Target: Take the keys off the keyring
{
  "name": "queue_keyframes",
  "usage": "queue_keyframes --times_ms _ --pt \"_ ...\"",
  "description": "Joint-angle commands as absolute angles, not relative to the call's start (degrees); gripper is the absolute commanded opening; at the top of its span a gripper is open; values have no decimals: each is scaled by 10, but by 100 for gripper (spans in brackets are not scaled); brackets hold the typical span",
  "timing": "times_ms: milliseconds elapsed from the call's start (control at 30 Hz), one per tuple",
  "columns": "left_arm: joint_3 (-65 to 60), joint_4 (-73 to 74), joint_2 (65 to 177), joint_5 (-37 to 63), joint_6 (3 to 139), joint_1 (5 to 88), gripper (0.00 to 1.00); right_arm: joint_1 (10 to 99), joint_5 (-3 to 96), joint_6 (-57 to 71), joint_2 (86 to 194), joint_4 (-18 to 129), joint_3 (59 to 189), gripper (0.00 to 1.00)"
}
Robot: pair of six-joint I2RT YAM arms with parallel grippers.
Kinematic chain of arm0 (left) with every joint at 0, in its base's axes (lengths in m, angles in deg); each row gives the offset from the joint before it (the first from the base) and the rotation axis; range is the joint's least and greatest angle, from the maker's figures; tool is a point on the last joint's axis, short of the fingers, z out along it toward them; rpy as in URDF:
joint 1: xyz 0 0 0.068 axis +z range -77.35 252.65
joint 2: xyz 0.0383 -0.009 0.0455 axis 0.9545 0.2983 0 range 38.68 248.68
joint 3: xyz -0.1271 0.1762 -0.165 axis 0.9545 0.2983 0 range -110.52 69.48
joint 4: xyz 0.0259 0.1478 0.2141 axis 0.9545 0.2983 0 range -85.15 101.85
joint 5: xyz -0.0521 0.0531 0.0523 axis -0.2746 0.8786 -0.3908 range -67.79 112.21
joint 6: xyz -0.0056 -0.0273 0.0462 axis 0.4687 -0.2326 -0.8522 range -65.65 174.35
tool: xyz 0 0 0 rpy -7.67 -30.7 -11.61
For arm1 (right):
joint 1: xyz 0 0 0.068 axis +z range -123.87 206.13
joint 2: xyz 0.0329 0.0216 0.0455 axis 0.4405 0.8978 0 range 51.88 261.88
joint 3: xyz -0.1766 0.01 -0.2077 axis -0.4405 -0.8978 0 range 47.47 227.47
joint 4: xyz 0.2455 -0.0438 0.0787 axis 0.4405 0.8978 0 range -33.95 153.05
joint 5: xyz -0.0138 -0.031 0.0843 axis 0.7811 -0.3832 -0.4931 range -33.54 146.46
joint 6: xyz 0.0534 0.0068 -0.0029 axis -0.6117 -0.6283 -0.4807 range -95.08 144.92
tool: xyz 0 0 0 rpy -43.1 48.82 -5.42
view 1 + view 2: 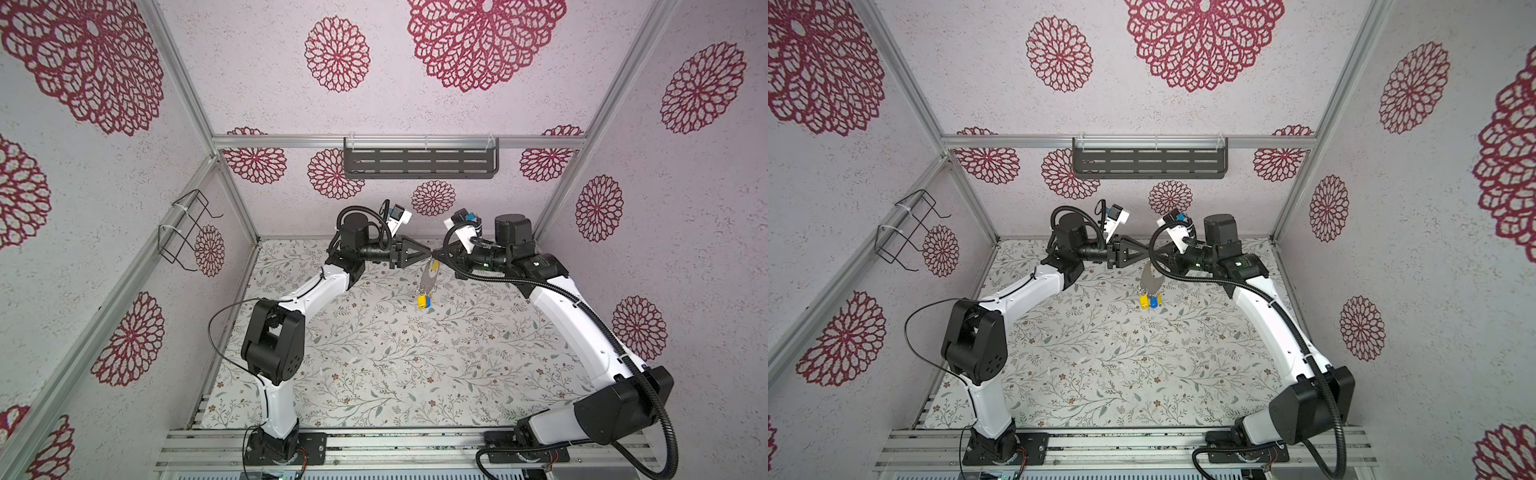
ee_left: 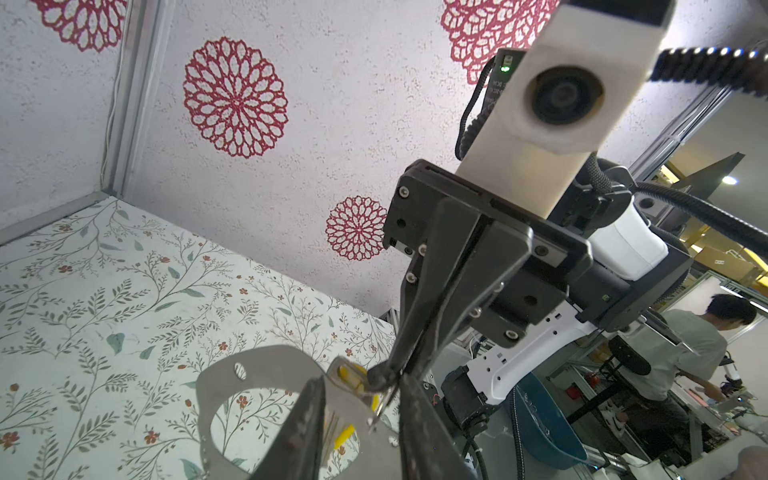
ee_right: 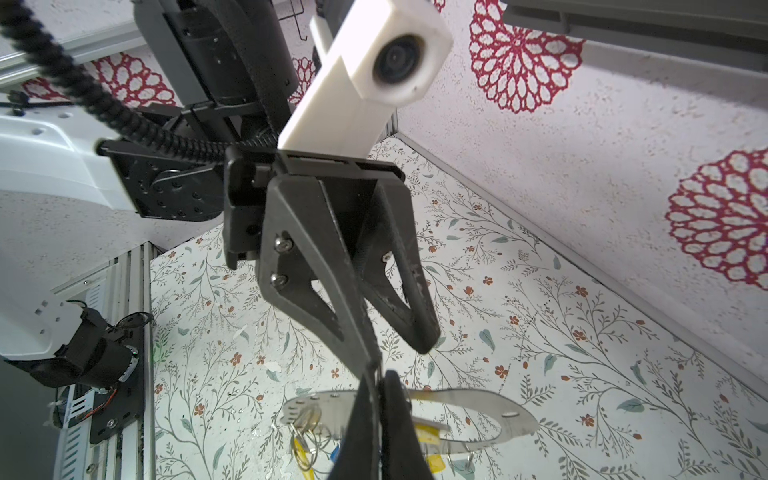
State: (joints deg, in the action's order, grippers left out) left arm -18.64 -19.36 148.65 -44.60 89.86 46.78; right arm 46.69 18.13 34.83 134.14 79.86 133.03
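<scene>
Left wrist view puts the keyring (image 2: 282, 365) in mid-air between your arms, well above the surface (image 1: 1100, 374), with most keys (image 1: 1149, 301) dangling from its lower rim. Your right fingers (image 2: 415, 324) are pressed together, pinching its upper end beside a yellow key (image 3: 428, 434). Your left fingers (image 2: 303, 428) stand partly spread astride that arm; whether they bear on it I cannot tell. Hold the right pinch firm, take one key only, and pull slowly so the bunch doesn't swing.
</scene>
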Motion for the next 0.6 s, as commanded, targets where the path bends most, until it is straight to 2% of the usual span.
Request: queue_keyframes --times_ms 0,133,300,567 --pt "-178 -229 1494 -459 913 465 28 470 195 329 1324 757 1349 0" --pt "-175 -231 1493 -458 914 465 25 470 204 320 1328 753 1354 0" --pt "-177 -234 1496 -459 918 464 10 473 195 310 1332 747 1355 0" --pt "-177 -243 1492 -454 920 464 9 485 200 313 1339 754 1350 0"
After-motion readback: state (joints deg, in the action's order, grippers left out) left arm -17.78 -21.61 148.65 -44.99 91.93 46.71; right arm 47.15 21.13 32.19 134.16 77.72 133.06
